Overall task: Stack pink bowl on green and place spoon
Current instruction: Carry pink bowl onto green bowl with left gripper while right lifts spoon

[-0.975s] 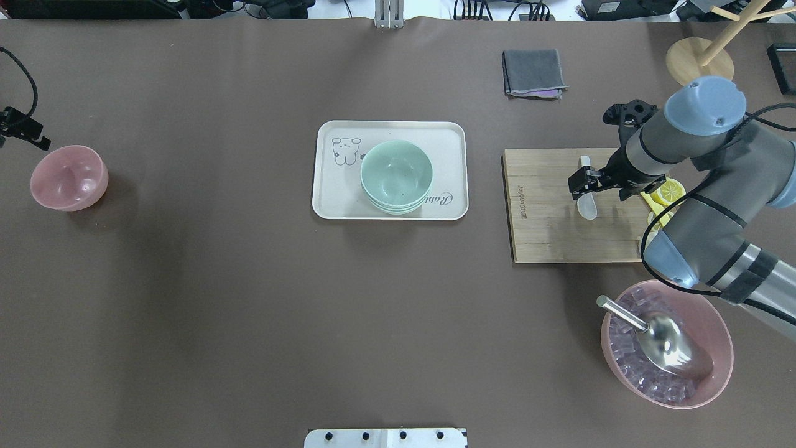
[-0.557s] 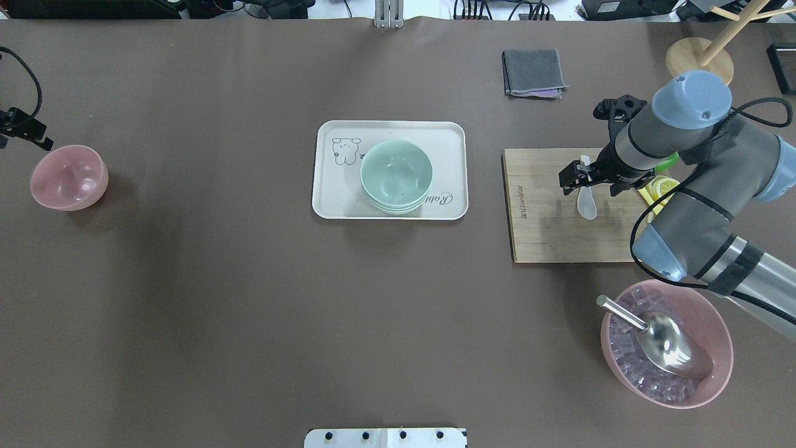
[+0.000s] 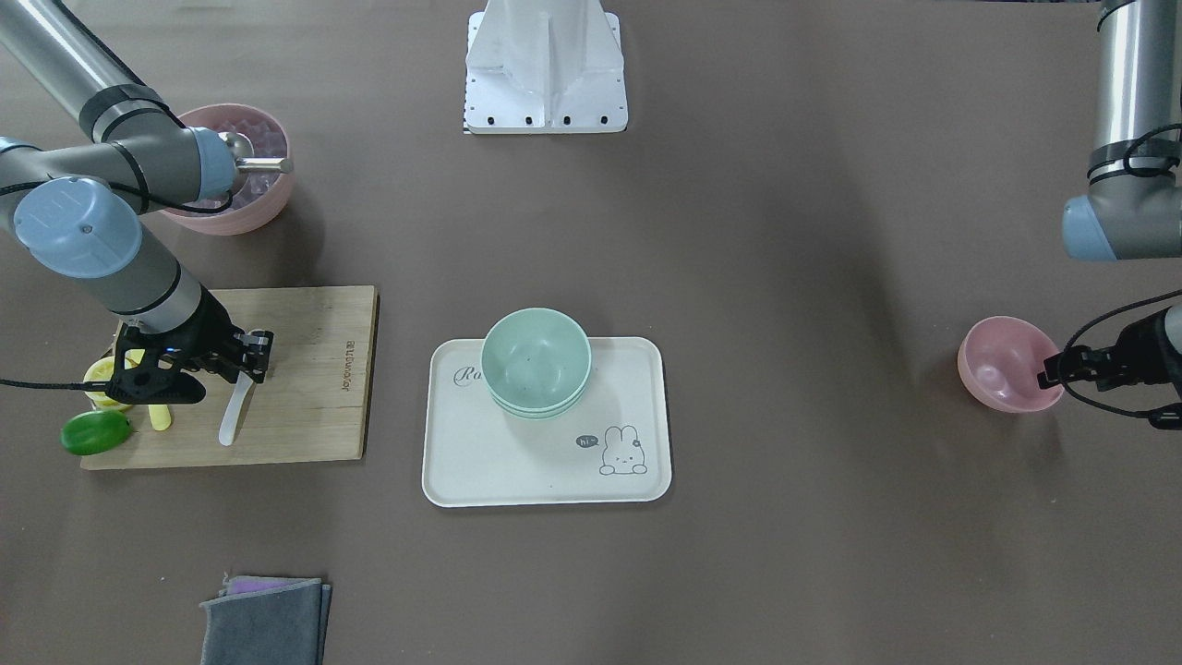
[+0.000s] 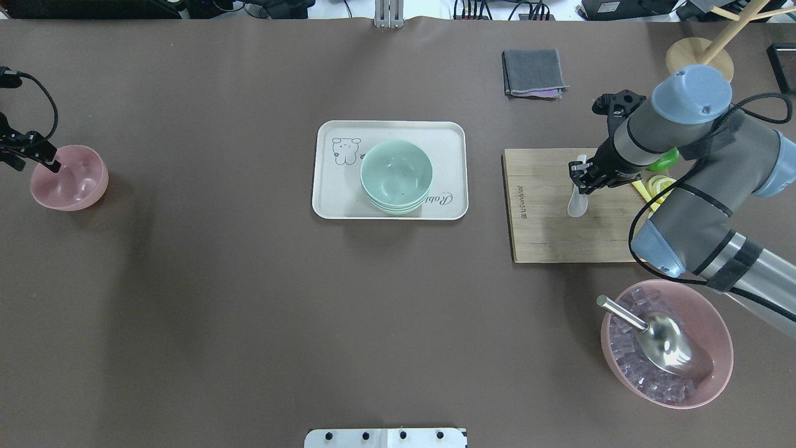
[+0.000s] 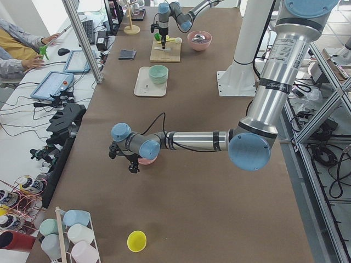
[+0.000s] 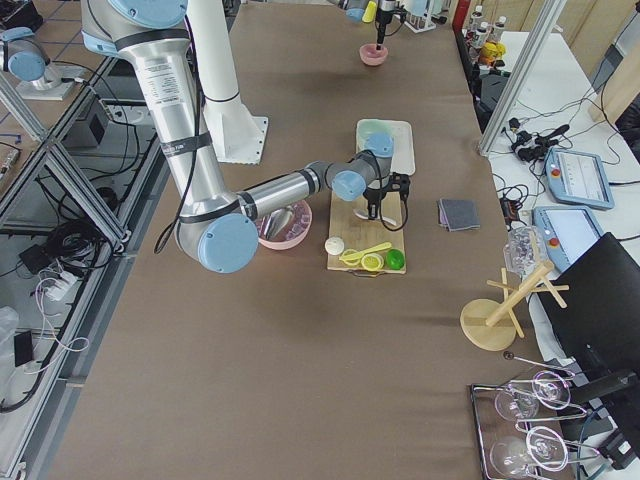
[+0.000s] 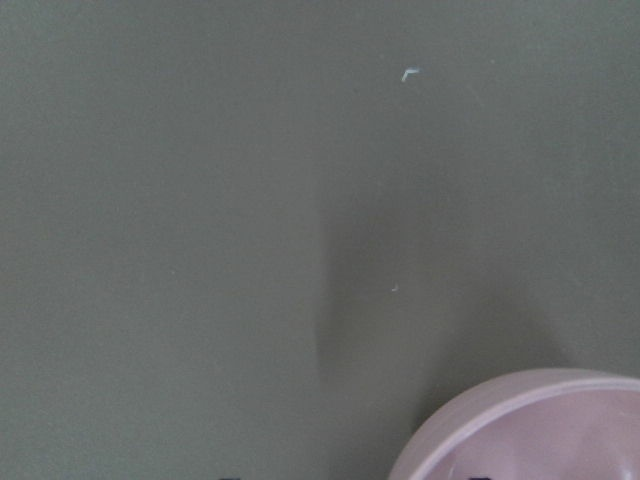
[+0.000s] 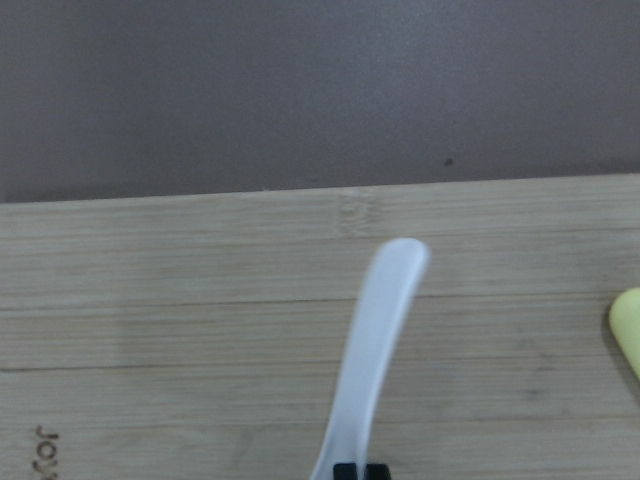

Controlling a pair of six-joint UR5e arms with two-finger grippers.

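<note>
On the right-hand board (image 4: 547, 236), the right gripper (image 4: 581, 176) clamps the white spoon (image 4: 576, 205); far left, the left gripper (image 4: 37, 163) straddles the pink bowl (image 4: 74, 186) rim, fingers apart.

bowls (image 4: 396, 174) on tray (image 4: 438, 134), spoon (image 4: 576, 204) over board (image 4: 547, 236)

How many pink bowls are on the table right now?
2. A small pink bowl, empty, sits at the left end of the table; a larger pink bowl, holding clear cubes and a metal scoop, sits on the robot's near right. None appear hidden.
</note>
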